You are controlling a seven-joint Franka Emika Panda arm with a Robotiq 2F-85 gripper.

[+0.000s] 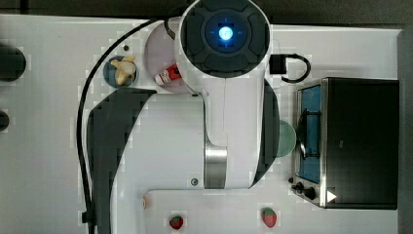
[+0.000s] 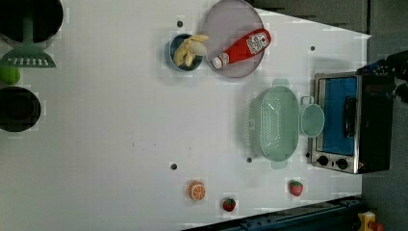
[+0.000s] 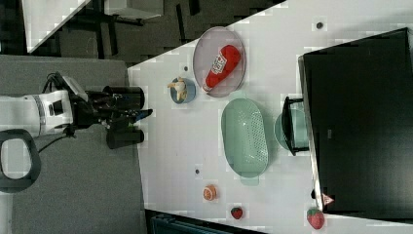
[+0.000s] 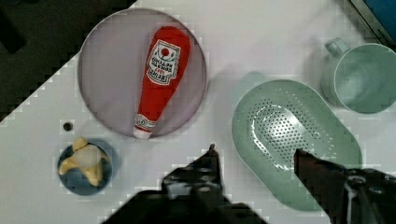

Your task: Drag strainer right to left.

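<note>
Your claw [image 4: 254,156] has its fingers apart with nothing between them. In the wrist view it hangs above the tabletop [image 2: 120,120], one finger over bare white surface and the other over the strainer's rim. No contact visible. In the right view the claw [image 3: 139,114] sits off the tabletop's edge, well apart from the strainer.

The strainer [image 2: 276,122] sits upright on the tabletop, long axis running top to bottom in the left view, holes in its floor showing. You can also see it in the right view [image 3: 245,136] and the wrist view [image 4: 292,140].

The mint mug [image 2: 312,119] is just beside the strainer on the left view's right, between it and the toaster oven [image 2: 349,122]. I cannot tell whether mug and strainer touch.

Toward the left view's top, apart from the strainer, a grey plate [image 2: 231,24] carries a red ketchup bottle [image 2: 243,48] lying on its side. A small blue bowl [image 2: 172,53] with a peeled banana [image 2: 190,48] sits just beside the plate.

Toward the left view's bottom you have an orange slice [image 2: 197,190] and two strawberries [image 2: 229,204] [image 2: 296,187], loose on the tabletop.

In the top view the arm's white body [image 1: 229,97] covers the strainer's area.
</note>
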